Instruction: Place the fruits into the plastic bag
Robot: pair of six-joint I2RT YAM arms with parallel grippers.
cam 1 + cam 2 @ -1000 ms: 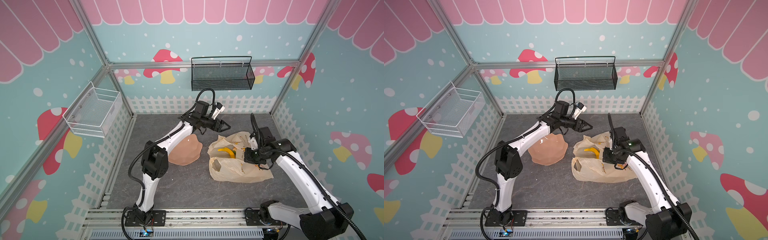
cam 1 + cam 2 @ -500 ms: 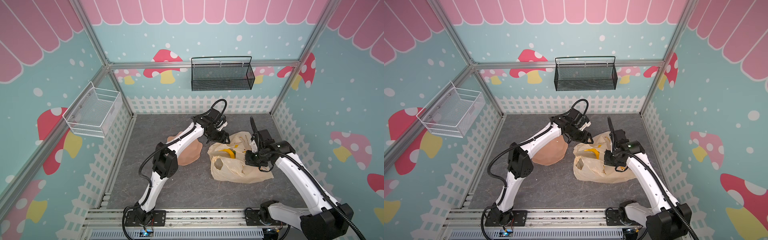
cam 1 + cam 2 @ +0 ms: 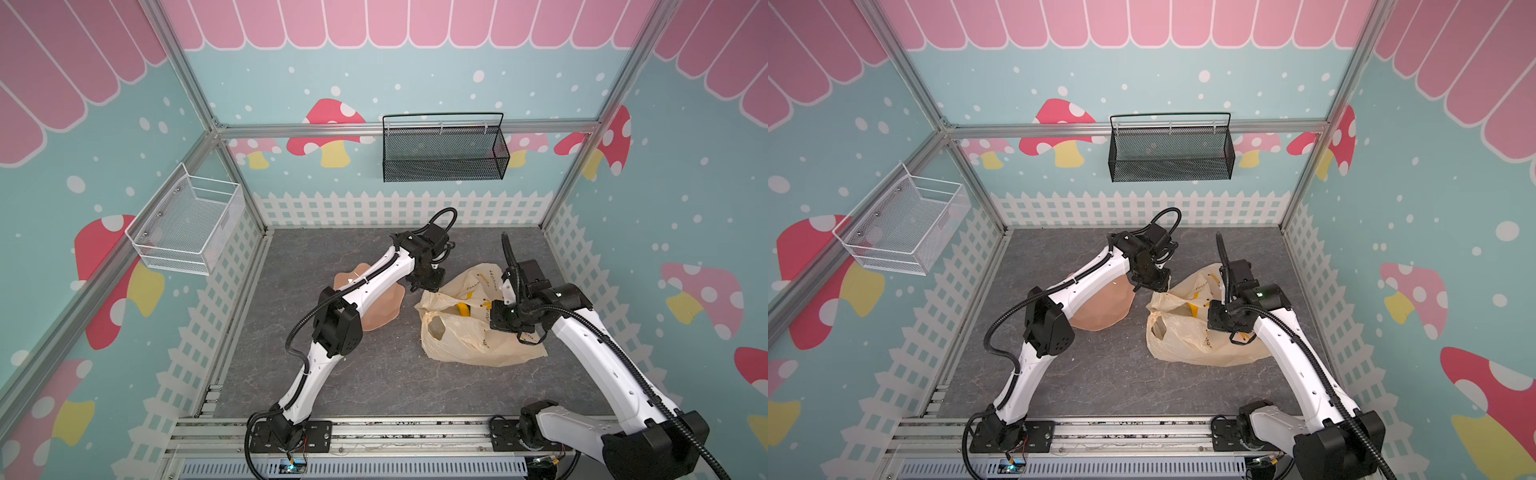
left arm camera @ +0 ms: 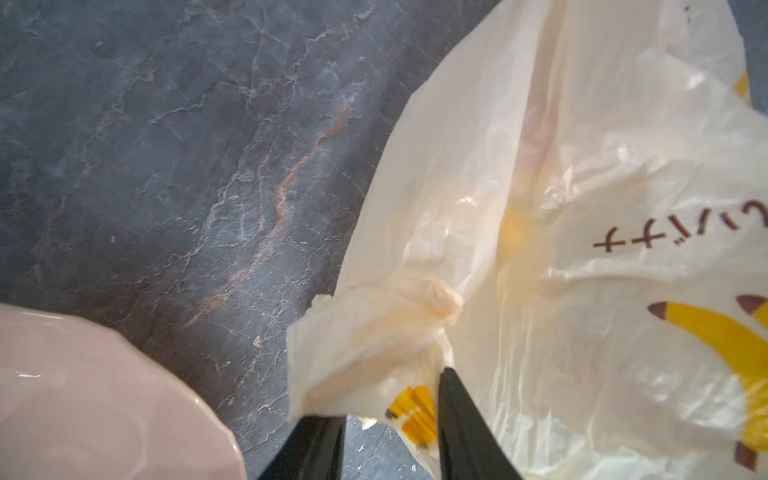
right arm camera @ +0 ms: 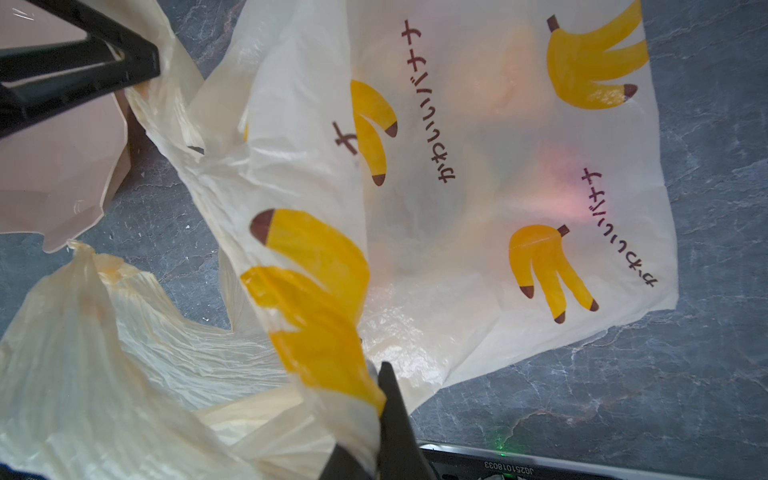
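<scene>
Left gripper (image 4: 386, 395): jaws part-way apart astride a rim fold of the plastic bag (image 4: 540, 208); pinch unconfirmed. Right gripper (image 5: 376, 374): clamped on bag film. Bag lies on the bench (image 4: 166, 145), at 3 o'clock of the dish (image 4: 83, 395) in both top views. The fruits (image 5: 557, 187) show dimly inside. Judgement: seat the left pinch fully, then spread the mouth gently, since the film slips.

On floor (image 3: 353, 374): dish (image 3: 386, 307) left of plastic bag (image 3: 469, 340), near; fruits (image 5: 557, 187) inside bag.

Parted claw (image 4: 386, 395) astride plastic bag (image 4: 540, 208) edge
</scene>
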